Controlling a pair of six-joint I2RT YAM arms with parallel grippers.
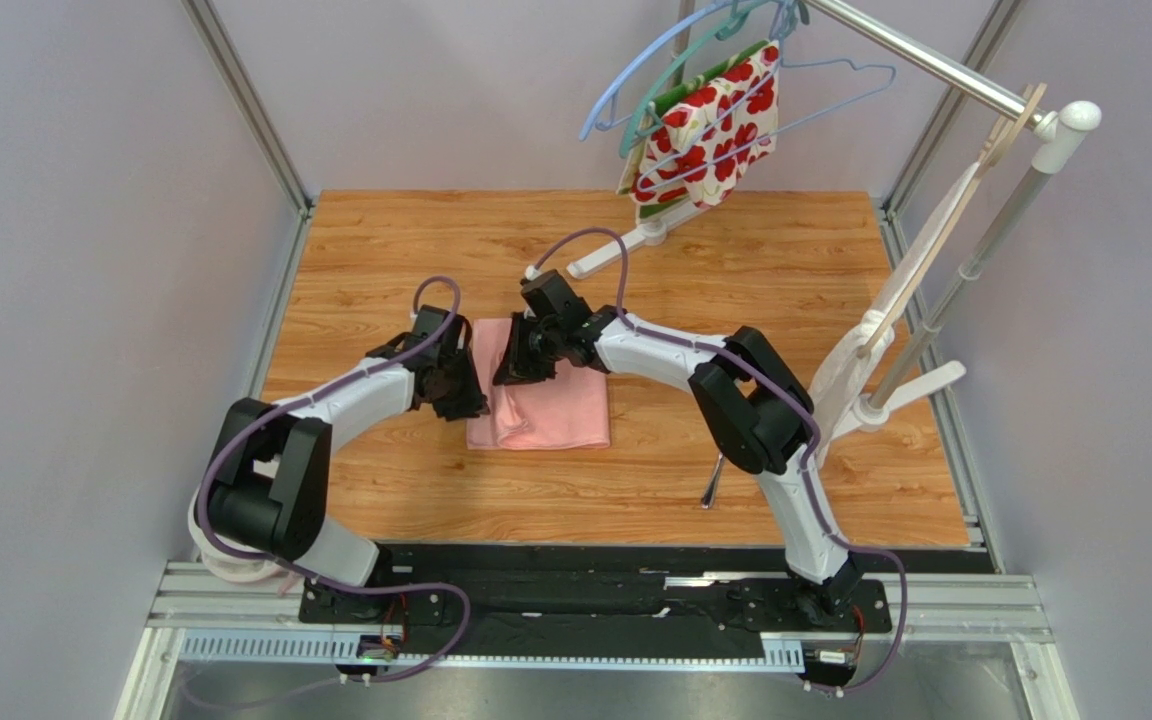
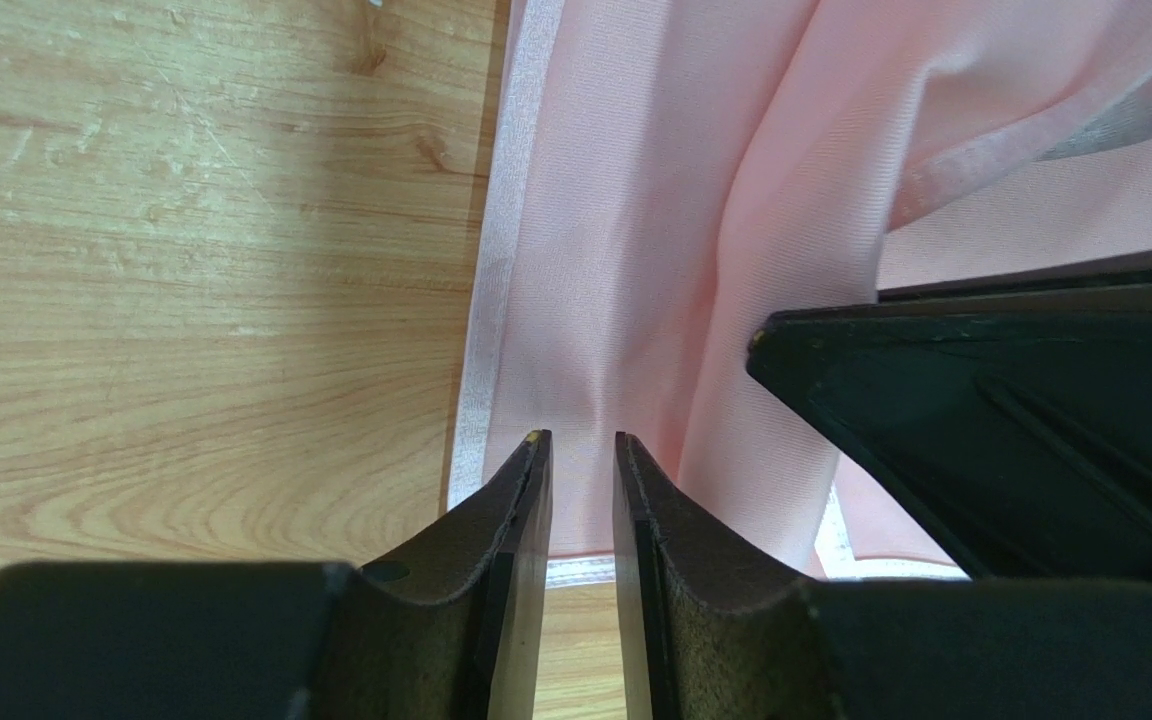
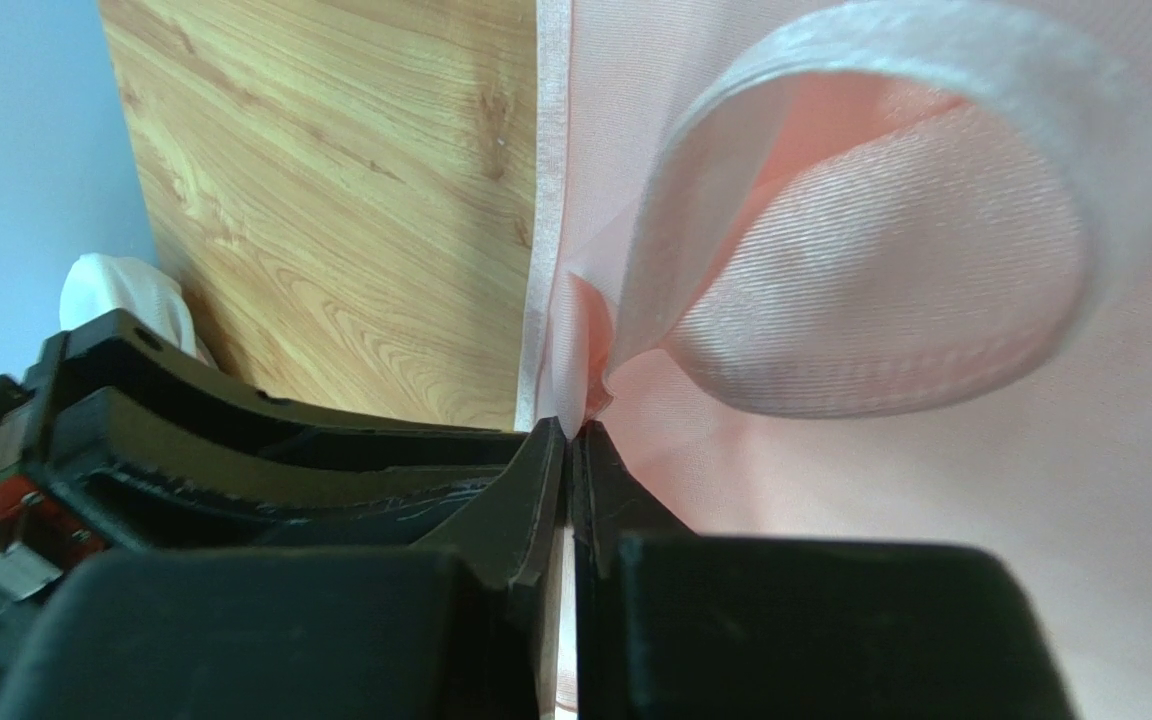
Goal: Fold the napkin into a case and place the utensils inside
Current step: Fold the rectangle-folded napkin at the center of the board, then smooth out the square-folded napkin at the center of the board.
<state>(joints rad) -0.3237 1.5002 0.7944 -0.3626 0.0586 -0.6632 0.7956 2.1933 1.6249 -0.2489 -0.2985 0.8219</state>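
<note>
Pinching a raised fold at the left edge of the napkin [image 1: 555,411], the right gripper [image 3: 573,432] has its jaws pressed together on the cloth. The left gripper [image 2: 582,444] straddles that edge just beside it, jaws narrowly apart. The napkin lies folded on the table [image 1: 387,255], with a utensil [image 1: 713,483] well to its right.

No readable text, labels, brands, numbers or signs anywhere.

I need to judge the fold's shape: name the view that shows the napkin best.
Top external: almost the whole napkin shows, with its outline. The left wrist view shows only creased cloth at one corner; the right wrist view only a curled loop of hem.
</note>
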